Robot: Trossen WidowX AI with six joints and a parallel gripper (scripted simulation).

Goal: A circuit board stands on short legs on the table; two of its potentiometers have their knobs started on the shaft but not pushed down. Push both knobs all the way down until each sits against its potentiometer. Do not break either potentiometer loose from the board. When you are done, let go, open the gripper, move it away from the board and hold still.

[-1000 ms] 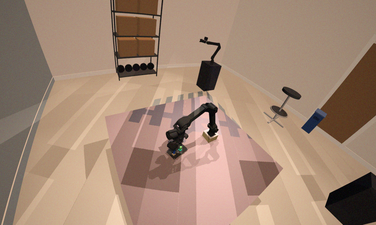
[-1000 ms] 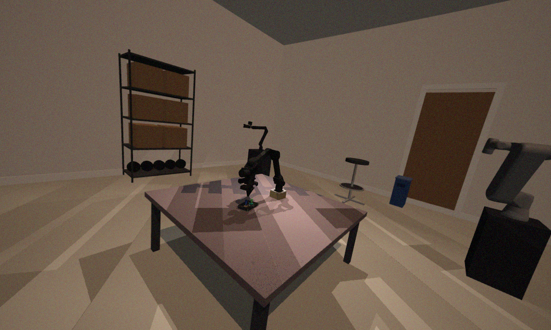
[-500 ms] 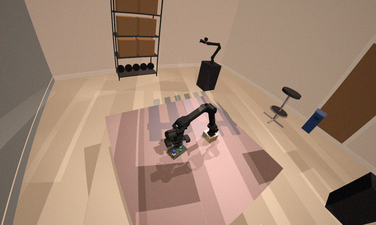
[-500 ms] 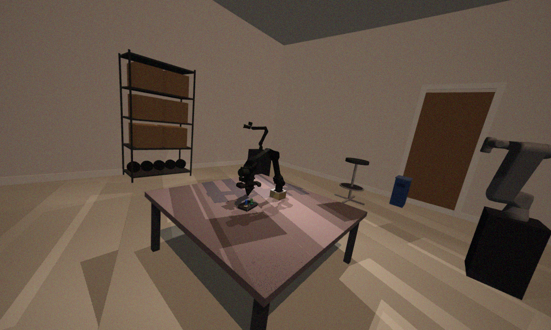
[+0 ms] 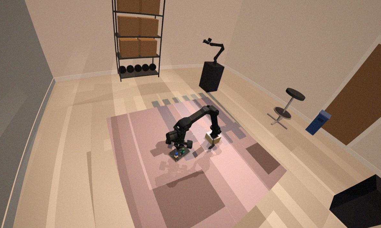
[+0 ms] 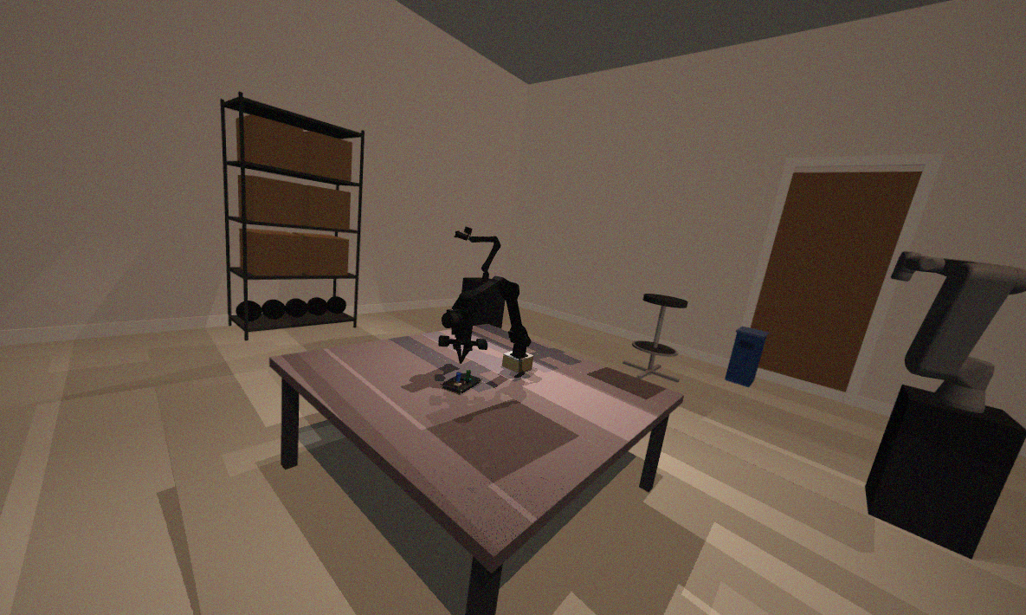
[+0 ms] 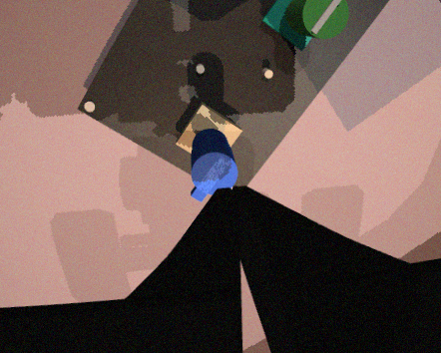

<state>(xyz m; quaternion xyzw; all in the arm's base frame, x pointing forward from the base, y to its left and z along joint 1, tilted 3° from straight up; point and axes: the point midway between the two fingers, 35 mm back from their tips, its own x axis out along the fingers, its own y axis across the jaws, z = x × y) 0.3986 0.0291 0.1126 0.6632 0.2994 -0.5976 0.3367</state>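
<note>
The dark circuit board (image 5: pixel 181 157) (image 6: pixel 467 385) (image 7: pixel 145 65) stands on the table. A blue knob (image 5: pixel 176 153) (image 6: pixel 459 378) (image 7: pixel 215 170) with a side pointer stands over an orange potentiometer (image 7: pixel 233 134) near one corner. A green knob (image 5: pixel 182 150) (image 6: pixel 467 374) (image 7: pixel 325 17) with a pale line stands over a teal potentiometer (image 7: pixel 274 20). My gripper (image 5: pixel 179 147) (image 6: pixel 461 361) (image 7: pixel 231 202) is shut and empty. Its tips hang above the board and overlap the blue knob's edge in the wrist view. I cannot tell how far down either knob sits.
The arm's pale base block (image 5: pixel 213 138) (image 6: pixel 517 362) stands on the table (image 5: pixel 242 181) (image 6: pixel 608 412), beyond the board. Small pale pins (image 7: pixel 200 69) (image 7: pixel 268 74) show on the board. A shelf rack, a stool and a blue bin stand away from the table.
</note>
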